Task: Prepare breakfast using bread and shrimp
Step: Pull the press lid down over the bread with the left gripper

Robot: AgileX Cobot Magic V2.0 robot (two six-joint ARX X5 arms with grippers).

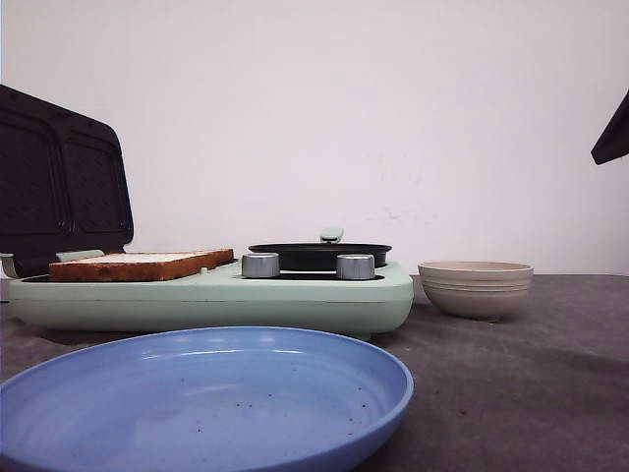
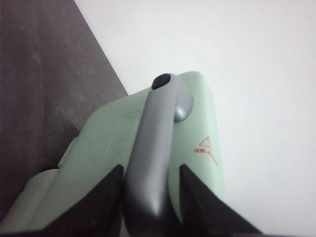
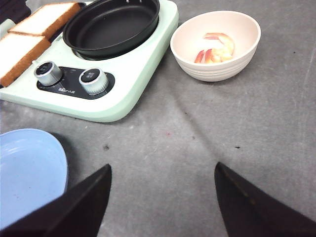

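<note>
Mint-green cooker (image 1: 211, 300); blue plate (image 1: 197, 393); beige ribbed bowl (image 3: 216, 45); shrimp (image 3: 215, 49) seemingly pink-orange.

From the front we cannot see into the beige bowl (image 1: 476, 288); its rim hides the shrimp (image 3: 215, 48), which show only in the right wrist view, too small for detail. The blue plate (image 1: 197, 403) runs off the lower edge, and the raised dark lid (image 1: 59, 182) is cut by the left edge. The bread (image 1: 138, 265) appears edge-on, so we cannot count slices there. In the left wrist view, the grey handle (image 2: 155, 148) fills the gap between the left gripper (image 2: 150, 197) fingers; we cannot tell whether they touch it. The right gripper (image 3: 163, 197) shows only blurred fingertips.
</note>
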